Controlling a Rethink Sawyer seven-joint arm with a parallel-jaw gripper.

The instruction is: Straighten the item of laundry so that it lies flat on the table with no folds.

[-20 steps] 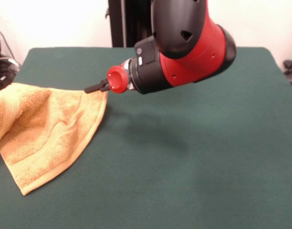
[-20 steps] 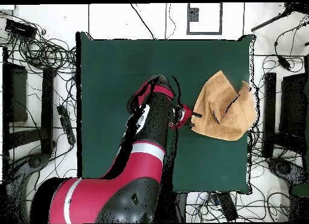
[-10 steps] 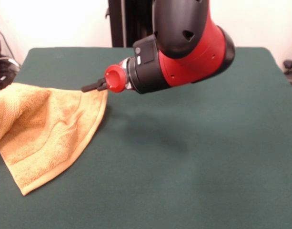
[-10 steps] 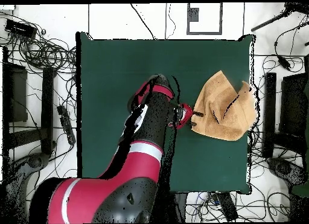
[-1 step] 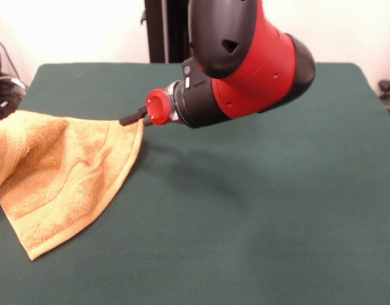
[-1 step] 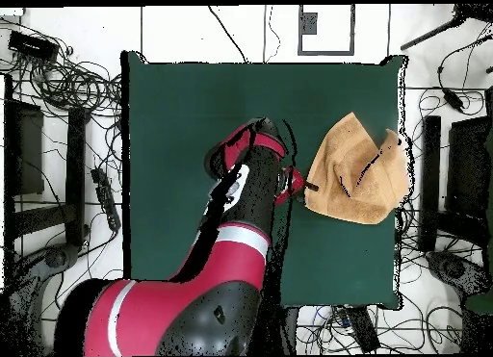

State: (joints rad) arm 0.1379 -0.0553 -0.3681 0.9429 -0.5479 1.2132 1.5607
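While the orange towel (image 5: 61,175) is lying bunched and folded on the green bench (image 5: 258,216), the pincer (image 5: 132,118) is touching its corner; whether it is gripping is unclear.

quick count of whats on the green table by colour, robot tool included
orange-tan: 1, the towel, bunched with folds near the table edge
green: 1, the table
red and black: 1, the arm's tool, at the towel's corner
total: 3

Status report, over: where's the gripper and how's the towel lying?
Gripper at towel's near corner, grip state unclear. Towel folded, bunched at table edge, not flat. Nothing in the way.
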